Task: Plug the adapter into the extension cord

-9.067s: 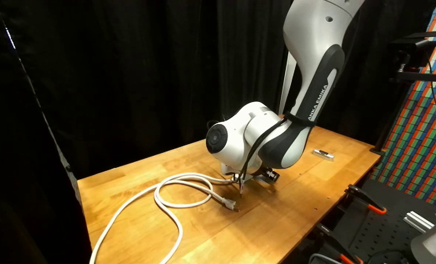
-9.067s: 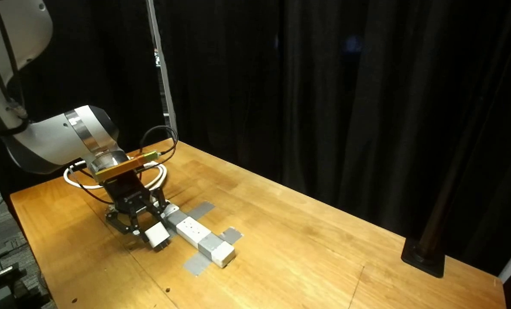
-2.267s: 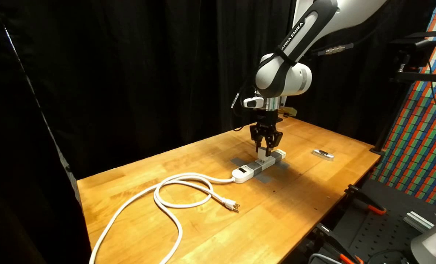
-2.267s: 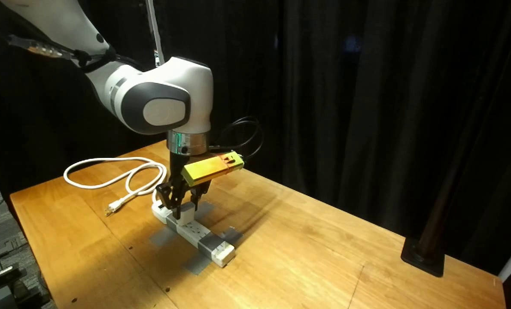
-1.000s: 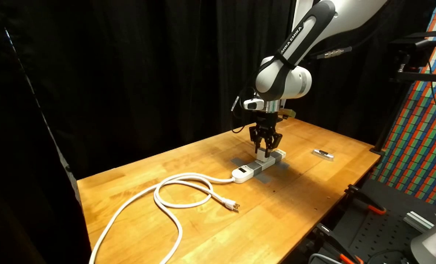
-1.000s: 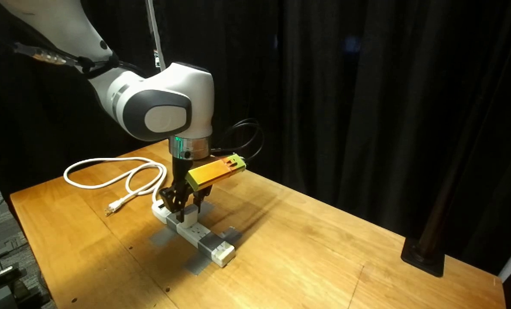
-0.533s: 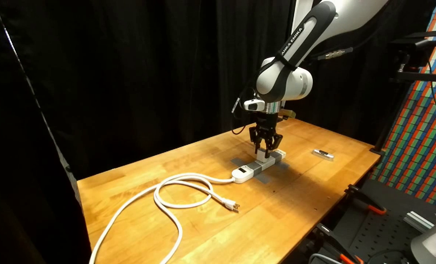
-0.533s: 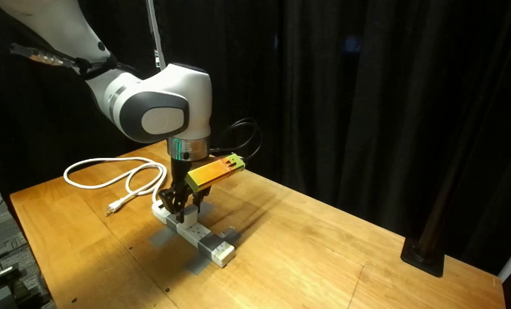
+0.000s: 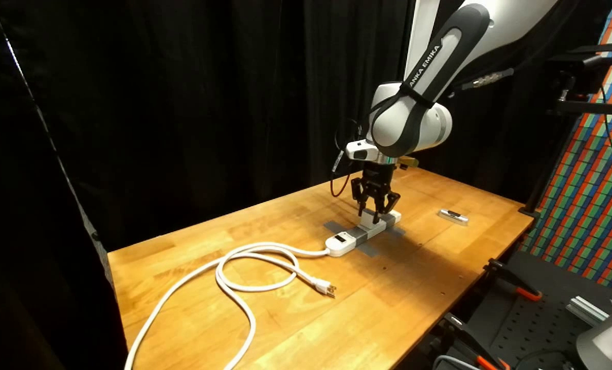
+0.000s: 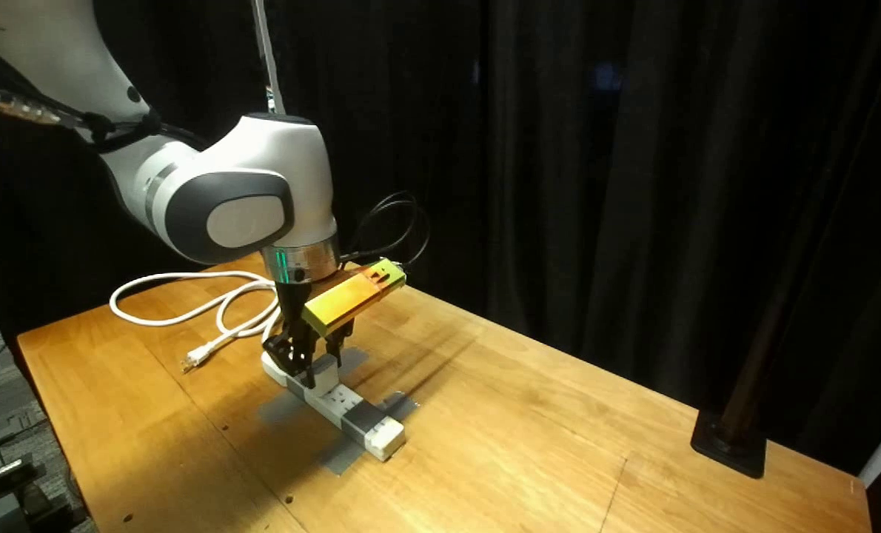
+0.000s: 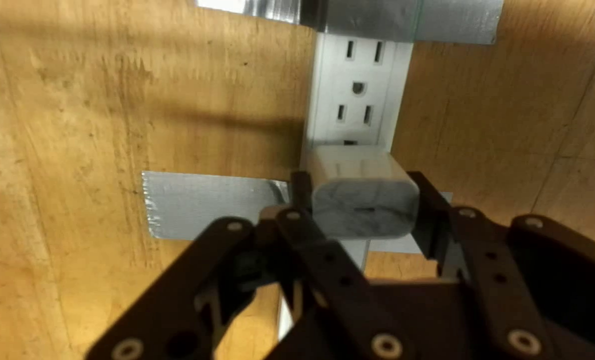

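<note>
The white boxy adapter (image 9: 369, 219) stands on the power strip (image 9: 341, 245) of the extension cord; it also shows in the other views (image 10: 326, 379) (image 11: 365, 210). My gripper (image 9: 368, 216) is shut on it, one finger on each side, and leans a little. In the wrist view, the gripper (image 11: 361, 187) covers part of the strip, and free outlets (image 11: 358, 75) show beyond the adapter. No prongs show between adapter and strip; whether they are fully seated I cannot tell. The strip's white cable (image 9: 253, 325) loops on the table and ends in a three-prong plug (image 9: 324, 285).
Grey tape (image 11: 202, 205) fixes the strip to the wooden table (image 9: 331, 334). A small silver-and-dark object (image 9: 453, 216) lies farther off. Clamps (image 9: 511, 280) grip the table edge. A dark post base (image 10: 731, 448) stands at the table's far end.
Earlier the gripper held the adapter tilted beside the strip, then above it with prongs showing. It has moved down onto the strip. In the last half second the wrist has tilted.
</note>
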